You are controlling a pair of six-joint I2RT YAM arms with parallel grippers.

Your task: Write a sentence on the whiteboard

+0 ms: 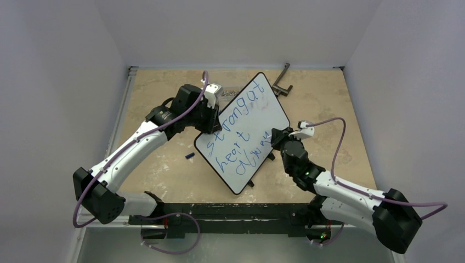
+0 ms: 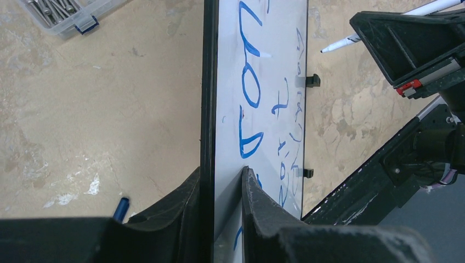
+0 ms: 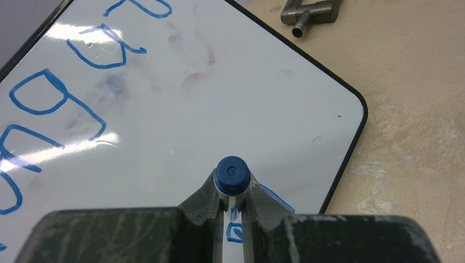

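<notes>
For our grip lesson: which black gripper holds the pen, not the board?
The right gripper, shut on the blue-ended marker; the left gripper clamps the glossy white, black-framed whiteboard.

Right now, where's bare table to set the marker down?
Far right corner of the table, between the metal tool and the wall. Also left of the board, between the cap and the parts box. Crowded where the arms flank the board.

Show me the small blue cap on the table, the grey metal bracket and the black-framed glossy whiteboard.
small blue cap point(image 1: 190, 156): top view, its middle.
grey metal bracket point(image 3: 321, 10): right wrist view, its crossbar.
black-framed glossy whiteboard point(image 1: 272, 111): top view, bare white face.
</notes>
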